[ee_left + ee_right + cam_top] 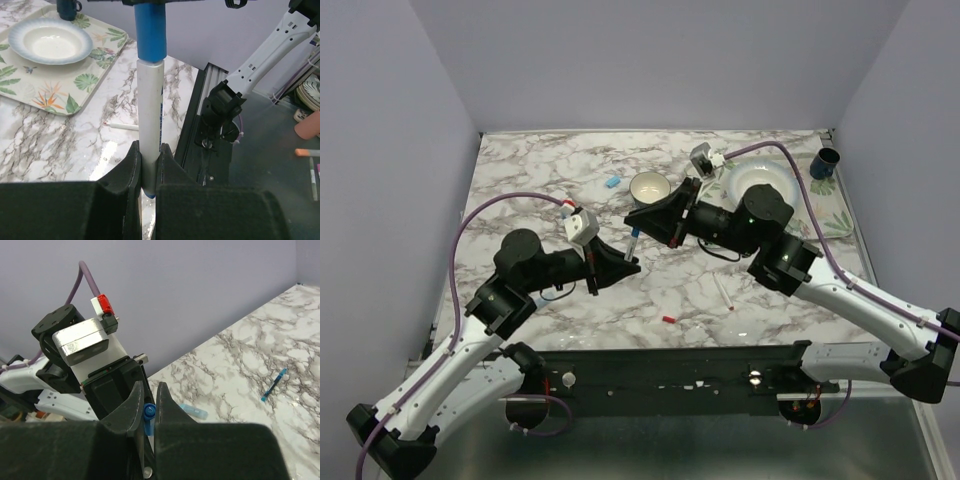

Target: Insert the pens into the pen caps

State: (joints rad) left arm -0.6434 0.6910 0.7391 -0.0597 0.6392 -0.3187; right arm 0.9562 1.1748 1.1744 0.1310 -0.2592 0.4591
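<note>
Pen (149, 110): white barrel pinched in left gripper (150, 150); long axis points straight at right gripper (149, 390), which clamps the blue pen cap (150, 30) coaxially over its far end.

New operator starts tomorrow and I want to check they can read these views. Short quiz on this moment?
1. True or false: the left gripper is shut on a white pen.
2. What does the right gripper clamp? A nothing; B a blue cap; C a sponge.
3. In the top view, what colour is the loose cap lying lowest in the frame?

Key: 1 true. 2 B. 3 red.
</note>
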